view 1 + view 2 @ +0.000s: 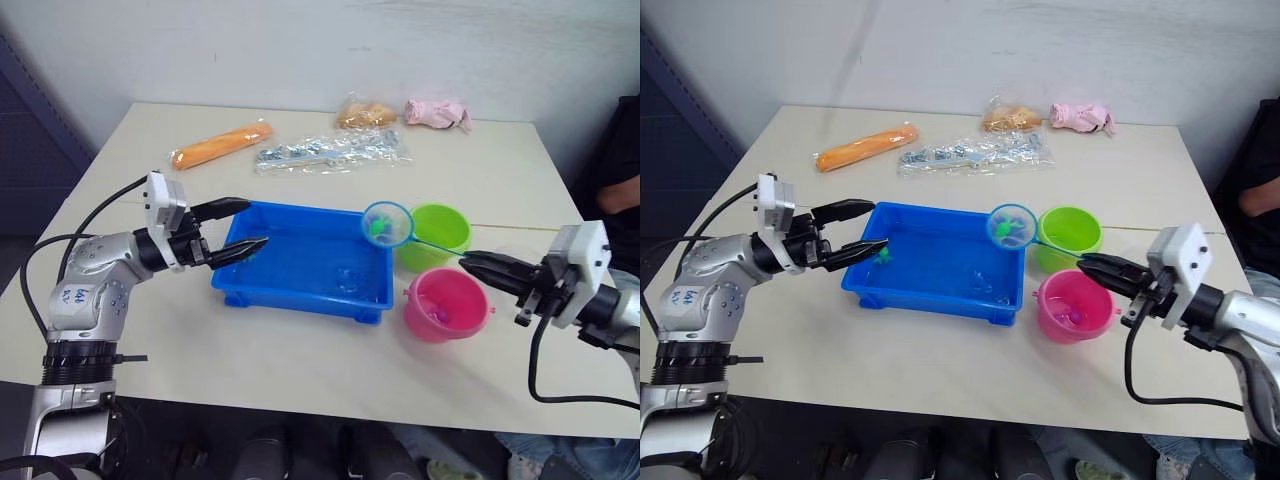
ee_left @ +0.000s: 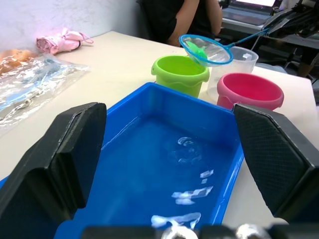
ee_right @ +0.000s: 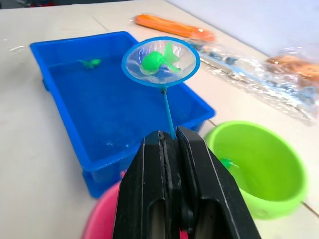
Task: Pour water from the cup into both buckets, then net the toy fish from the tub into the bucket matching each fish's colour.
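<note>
Very little writing shows. The only marks sit on a small white sticker on the left arm (image 1: 78, 296) — dark handwritten characters, too small to make out. The tub (image 1: 300, 262), the buckets, the net and the packets at the table's far side carry no label, brand or number that can be read.

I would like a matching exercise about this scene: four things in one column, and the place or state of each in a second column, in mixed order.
Things:
1. green fish
2. left gripper
3. right gripper
4. pink bucket

Places or states:
a. open, at the tub's end
b. lying in the raised net
c. shut on the net's handle
d. beside the green bucket, nearer the robot

Pairs: 1-b, 2-a, 3-c, 4-d
</note>
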